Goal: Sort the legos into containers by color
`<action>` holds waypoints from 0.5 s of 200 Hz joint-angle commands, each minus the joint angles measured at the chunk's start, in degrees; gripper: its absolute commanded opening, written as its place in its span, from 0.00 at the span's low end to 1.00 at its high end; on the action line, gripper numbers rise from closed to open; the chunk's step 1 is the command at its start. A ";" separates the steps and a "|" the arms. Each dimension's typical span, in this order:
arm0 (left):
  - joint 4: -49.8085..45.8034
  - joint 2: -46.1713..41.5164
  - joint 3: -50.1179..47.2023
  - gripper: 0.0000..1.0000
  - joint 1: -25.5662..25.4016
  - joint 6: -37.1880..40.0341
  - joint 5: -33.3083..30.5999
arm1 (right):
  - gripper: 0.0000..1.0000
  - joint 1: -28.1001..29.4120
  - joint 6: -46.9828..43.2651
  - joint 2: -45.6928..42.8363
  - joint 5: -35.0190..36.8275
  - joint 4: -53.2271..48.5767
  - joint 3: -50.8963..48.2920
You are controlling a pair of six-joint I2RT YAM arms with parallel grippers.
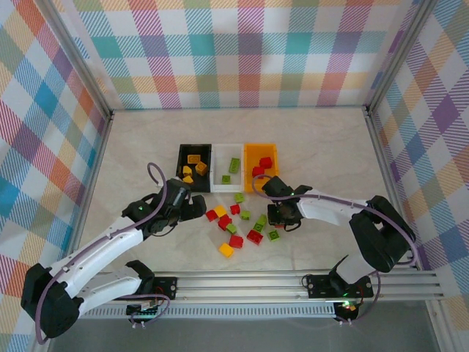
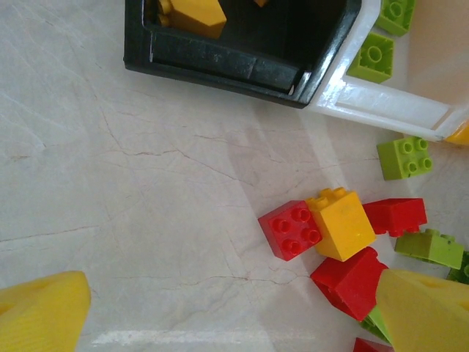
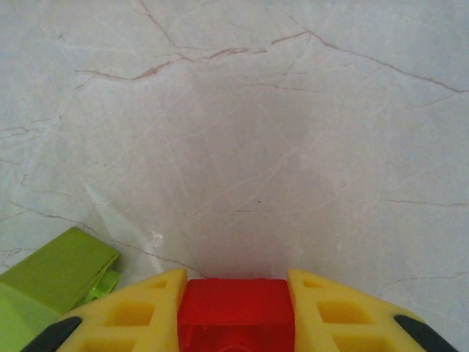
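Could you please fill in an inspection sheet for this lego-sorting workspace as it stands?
Surface: pale marbled table; no spills seen.
Job's things: black bin holds yellow bricks, white bin holds green, orange bin holds red; mixed loose legos lie between the arms.
Clutter: nothing seen.
Grippers: left gripper has its jaws wide apart and empty; right gripper is shut on a red brick.
Cables: cables run along both arms; no snag seen.
Surroundings: plaid walls; metal rail at the near edge.

Bins (image 1: pixel 215 169) block rear, legos (image 1: pixel 236 240) mid; table (image 1: pixel 330 150) L/R free.
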 commanded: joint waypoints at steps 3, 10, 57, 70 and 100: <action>-0.16 -1.40 -0.67 1.00 -0.20 0.23 -0.42 | 0.29 -0.37 -1.65 -4.83 1.19 -1.57 2.66; 0.05 -1.65 -0.84 1.00 -0.20 0.62 -0.34 | 0.29 -0.54 -2.57 -5.84 1.27 -2.27 4.40; 1.56 -2.00 -1.86 1.00 -0.21 1.69 1.40 | 0.29 -3.79 -7.28 -0.34 0.63 -1.95 19.81; 1.43 -2.46 -1.49 1.00 -0.20 2.73 1.44 | 0.30 -5.11 -7.77 4.03 0.49 -0.93 24.02; 0.95 -3.53 -1.28 1.00 -0.16 3.00 1.51 | 0.31 -8.24 -7.71 13.95 0.42 0.14 33.03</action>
